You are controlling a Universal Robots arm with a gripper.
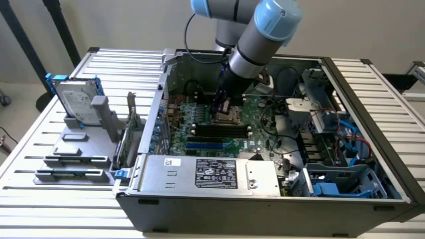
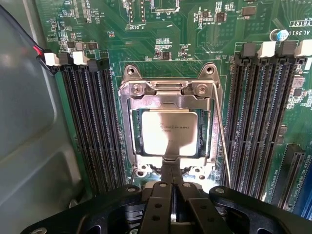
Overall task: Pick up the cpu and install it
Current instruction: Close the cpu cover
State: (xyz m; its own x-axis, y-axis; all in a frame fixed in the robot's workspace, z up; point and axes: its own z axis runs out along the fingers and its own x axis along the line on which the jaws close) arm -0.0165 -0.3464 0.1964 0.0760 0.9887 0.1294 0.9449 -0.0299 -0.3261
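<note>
The cpu [image 2: 168, 131], a small square chip with a silvery top, lies flat inside the open metal socket frame [image 2: 168, 92] on the green motherboard [image 2: 195, 29]. My gripper [image 2: 170, 168] hangs tilted over it, black fingers pressed together with no gap. Their tips sit at the chip's edge nearest the gripper, and I cannot tell whether they touch it. In the exterior view the arm reaches down into the open computer case, and the gripper [image 1: 222, 107] is low over the socket [image 1: 230, 118].
Black memory slots [image 2: 92, 122] [image 2: 253, 112] flank the socket closely. A thin wire lever [image 2: 222, 141] runs along one side of the socket. A grey labelled metal box [image 1: 212, 173] fills the case's front. A hard drive with blue brackets [image 1: 74, 102] stands on the rack outside, at the exterior view's left.
</note>
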